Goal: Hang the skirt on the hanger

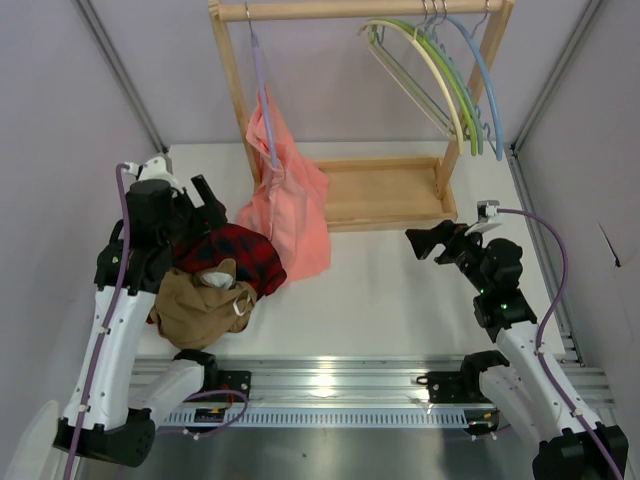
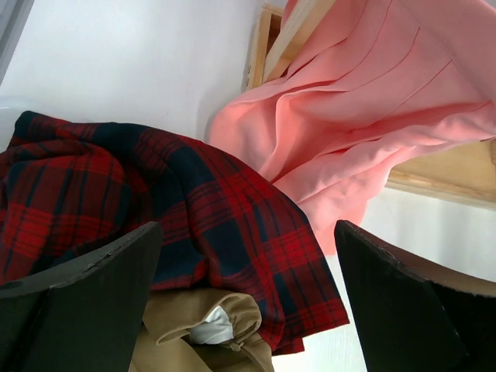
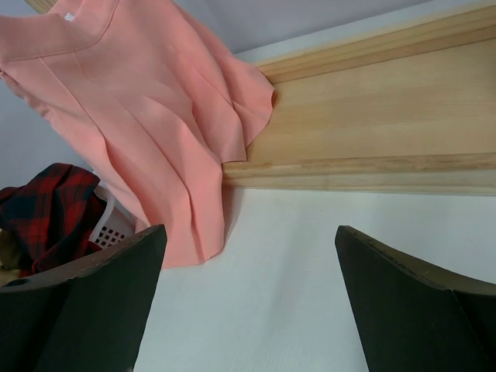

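The red and black plaid skirt (image 1: 238, 255) lies crumpled at the left of the table, partly under a tan-brown cloth (image 1: 200, 305). In the left wrist view the skirt (image 2: 170, 201) fills the space just ahead of my left gripper (image 2: 248, 302), which is open and holds nothing. That left gripper (image 1: 208, 200) hovers at the skirt's far left edge. The cream hanger (image 1: 440, 75) hangs on the wooden rack's rail at the top right. My right gripper (image 1: 420, 245) is open over bare table, in front of the rack's base, with nothing between its fingers (image 3: 85, 302).
A salmon-pink garment (image 1: 290, 205) hangs from a lilac hanger (image 1: 262, 90) on the rail and drapes onto the table beside the skirt. Green (image 1: 470, 110) and blue (image 1: 490, 90) hangers hang next to the cream one. The rack's wooden base (image 1: 385, 190) stands at the back. A white perforated basket (image 3: 112, 225) shows under the clothes.
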You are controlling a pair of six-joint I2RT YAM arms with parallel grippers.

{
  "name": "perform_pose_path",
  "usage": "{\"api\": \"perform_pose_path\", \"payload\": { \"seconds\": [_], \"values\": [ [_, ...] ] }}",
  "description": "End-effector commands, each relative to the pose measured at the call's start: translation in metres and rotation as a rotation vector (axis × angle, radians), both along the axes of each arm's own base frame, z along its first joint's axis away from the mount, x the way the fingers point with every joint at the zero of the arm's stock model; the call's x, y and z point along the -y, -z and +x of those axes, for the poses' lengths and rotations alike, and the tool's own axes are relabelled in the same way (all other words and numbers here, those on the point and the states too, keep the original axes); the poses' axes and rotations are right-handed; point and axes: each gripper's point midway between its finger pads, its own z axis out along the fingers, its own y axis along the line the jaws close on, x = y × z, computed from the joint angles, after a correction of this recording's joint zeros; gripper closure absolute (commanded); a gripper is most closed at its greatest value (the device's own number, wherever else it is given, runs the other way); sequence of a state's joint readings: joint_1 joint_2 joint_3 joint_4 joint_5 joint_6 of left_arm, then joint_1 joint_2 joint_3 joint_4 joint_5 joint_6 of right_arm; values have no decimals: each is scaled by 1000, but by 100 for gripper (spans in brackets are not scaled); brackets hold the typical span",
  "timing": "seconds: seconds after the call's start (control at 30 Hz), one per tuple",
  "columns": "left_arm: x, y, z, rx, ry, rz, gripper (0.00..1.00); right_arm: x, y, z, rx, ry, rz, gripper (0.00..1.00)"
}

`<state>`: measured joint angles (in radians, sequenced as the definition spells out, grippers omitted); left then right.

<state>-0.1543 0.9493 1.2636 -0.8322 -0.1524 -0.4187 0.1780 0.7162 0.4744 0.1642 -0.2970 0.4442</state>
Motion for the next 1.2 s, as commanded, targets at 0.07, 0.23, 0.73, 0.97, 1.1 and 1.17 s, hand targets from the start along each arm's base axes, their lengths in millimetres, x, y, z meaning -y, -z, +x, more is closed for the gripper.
{"api": "perform_pose_path", "payload": {
  "seconds": [0.07,0.23,0.73,0.97,1.1,1.17],
  "values": [
    [-9,-5,-11,26,-32,13,1,-3,-13,0,60,-16,8,1],
    [-12,12,-22,-47,-63,2,1,-4,-7,1,41,-14,16,1],
    [-32,86,12,-173,-244,47,1,-5,0,-2,24,-16,35,1],
    [-36,118,14,-257,-269,84,1,-1,2,-2,25,6,12,1],
    [-32,121,15,-230,-249,65,6,-1,2,-1,24,6,13,1],
    [-31,120,17,-215,-242,57,13,-1,1,0,24,5,13,1]
  ]
}}
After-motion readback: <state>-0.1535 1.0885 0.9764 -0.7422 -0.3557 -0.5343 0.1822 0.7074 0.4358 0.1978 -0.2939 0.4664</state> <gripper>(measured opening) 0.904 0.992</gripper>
